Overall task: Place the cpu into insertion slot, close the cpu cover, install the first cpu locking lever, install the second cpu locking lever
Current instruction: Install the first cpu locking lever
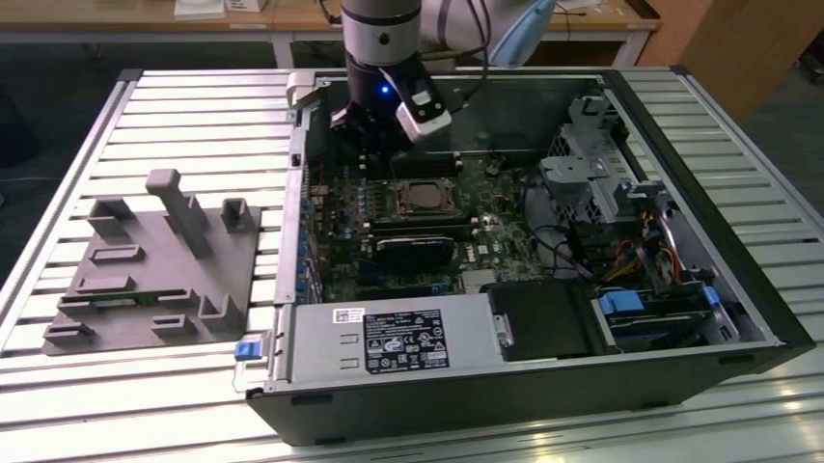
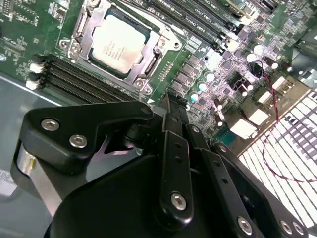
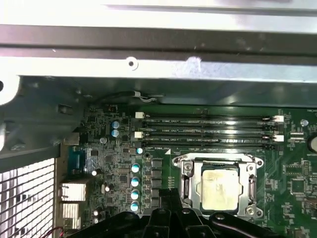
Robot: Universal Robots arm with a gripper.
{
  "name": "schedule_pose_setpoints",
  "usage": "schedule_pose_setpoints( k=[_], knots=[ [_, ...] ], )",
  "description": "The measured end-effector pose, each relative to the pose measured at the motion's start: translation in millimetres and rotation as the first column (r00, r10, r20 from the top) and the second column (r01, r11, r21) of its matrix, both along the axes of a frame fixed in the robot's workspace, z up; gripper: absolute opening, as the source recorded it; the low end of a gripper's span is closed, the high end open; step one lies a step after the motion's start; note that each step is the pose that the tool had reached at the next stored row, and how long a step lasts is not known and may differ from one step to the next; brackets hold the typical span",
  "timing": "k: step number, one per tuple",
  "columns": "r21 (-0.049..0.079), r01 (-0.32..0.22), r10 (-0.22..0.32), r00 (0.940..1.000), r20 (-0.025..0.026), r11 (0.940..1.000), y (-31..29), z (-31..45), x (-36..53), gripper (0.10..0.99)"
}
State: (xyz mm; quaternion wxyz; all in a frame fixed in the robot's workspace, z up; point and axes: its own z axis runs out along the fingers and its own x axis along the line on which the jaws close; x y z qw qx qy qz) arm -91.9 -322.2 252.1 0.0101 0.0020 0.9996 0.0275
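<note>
Partly hidden: my own black linkage blocks the near end of the board in both wrist views, and in the exterior view my arm covers part of the far wall of the computer case [image 1: 515, 400]. My pincer [image 2: 174, 101] hangs just beside the socket, its fingers together and, as far as I can see, holding nothing.

I count one cpu [image 3: 218, 191], lying flat in the one insertion slot [image 3: 182, 166], silvery-beige face up. The one cpu cover [image 3: 247, 191] lies down around it, and the chip shows through its cut-out centre. I cannot tell whether the locking levers are latched; the thin bars at the socket's edges are too hard to separate from the frame. Four long black memory slots [image 3: 208, 131] run along the far side of the socket.

The case lies open on the slatted counter [image 1: 193, 106]. It holds the green motherboard [image 1: 347, 241], a labelled power supply [image 1: 386, 342] at its near side and a drive cage [image 1: 580, 178] toward the exterior view's right. One grey fixture [image 1: 154, 270] with upright blocks sits on the counter at the exterior view's left, apart from the case.
</note>
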Motion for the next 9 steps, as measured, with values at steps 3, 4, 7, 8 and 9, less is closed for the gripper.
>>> schedule_pose_setpoints(
  k=[3, 4, 7, 8, 9],
  knots=[
    [0.0, 0.0, 0.0, 1.0, 0.001, 1.0, 0.0, 2.7, -0.1, 0.106],
    [0.002, 0.0, 0.0, 1.0, 0.0014, 1.0, 0.0, 2.7, -0.4, 0.106],
    [0.023, 0.0, 0.0, 1.0, 0.0016, 0.9997, 0.0, 2.8, -2.7, 0.106],
    [0.035, 0.0, 0.0, 1.0, 0.0019, 0.9994, 0.0, 2.8, -3.4, 0.106],
    [0.05, 0.0, 0.0, 1.0, 0.0021, 0.9987, 0.0, 2.8, -4.3, 0.106]
  ],
)
